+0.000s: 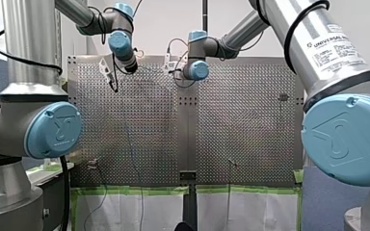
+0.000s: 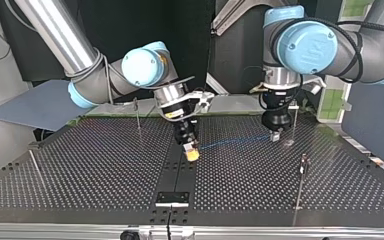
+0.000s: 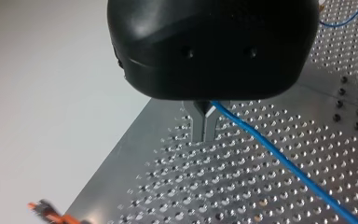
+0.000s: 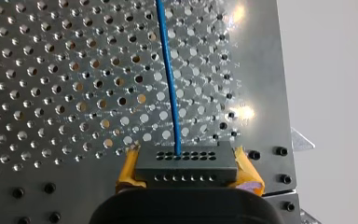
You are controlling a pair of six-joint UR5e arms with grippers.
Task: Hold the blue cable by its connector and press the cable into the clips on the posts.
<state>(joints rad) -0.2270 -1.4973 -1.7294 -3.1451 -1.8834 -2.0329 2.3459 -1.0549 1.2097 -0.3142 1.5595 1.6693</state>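
**Yellow-padded grip on the connector [image 4: 186, 163], blue cable [image 4: 169, 79] stretched to the other arm**

Nearest the top view's camera stands a thin post [image 2: 301, 175] on the perforated table [image 2: 105, 170]. It is at the view's right, well apart from both grippers and nearer the camera than the cable.

Further back, at the middle of the view, my right gripper [image 2: 192, 153] points down at the table. The right wrist view shows its jaws spread as wide as the dark connector block and clamped on it, with a yellow pad [image 4: 249, 173] pressed to each end. The cable leaves the block's front face and runs straight ahead over the holes.

From there the cable's long axis lies across the top view, a nearly level line from the connector toward the view's right, where it ends at my left gripper [image 2: 275, 136]. In the left wrist view the metal fingers [image 3: 205, 126] are drawn together to a thin slit, and the cable comes away from them at a slant. The line looks straight and taut, so I judge they have it pinched, though the contact itself is hidden behind the finger.

Just beside that gripper, a little further back, stands a second post [image 2: 294, 122], and a third [image 2: 137, 115] stands far off at the view's left. My left arm is much the nearer to the second post, so the span between the grippers would have to travel sideways to meet it. I cannot make out the clips themselves.
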